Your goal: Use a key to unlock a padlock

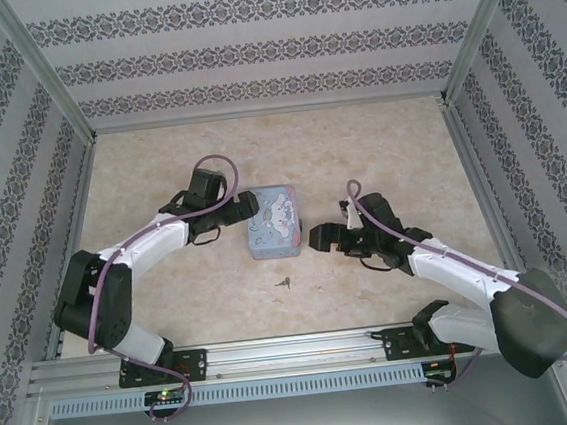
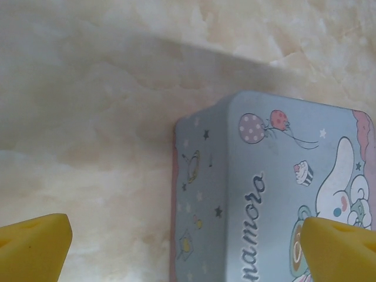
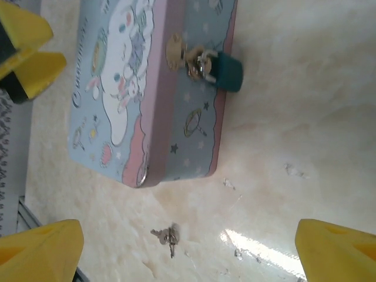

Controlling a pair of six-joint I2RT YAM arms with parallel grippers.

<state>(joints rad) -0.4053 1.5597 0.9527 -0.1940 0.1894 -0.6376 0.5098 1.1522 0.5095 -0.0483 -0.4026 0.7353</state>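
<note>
tin box [image 1: 274, 235]: pale blue, cartoon print, closed, flat on the marbled table [image 1: 388, 152].
padlock [image 3: 226, 70]: small, teal; hangs at the clasp on the tin box's side wall, shackle through it.
key [image 3: 167, 237]: loose on the table, apart from the tin box, off its near corner; nothing touches it.
left gripper [image 2: 187, 249]: jaws spread wide, empty; one pad above the tin box's lid, the other out beside it.
right gripper [image 3: 188, 252]: jaws wide apart, holding nothing; on the tin box's padlock side, above the key.

Padlock [image 3: 226, 69] on right side of tin box [image 1: 272, 222], key [image 1: 283, 282] on table [image 1: 377, 143] before it
</note>
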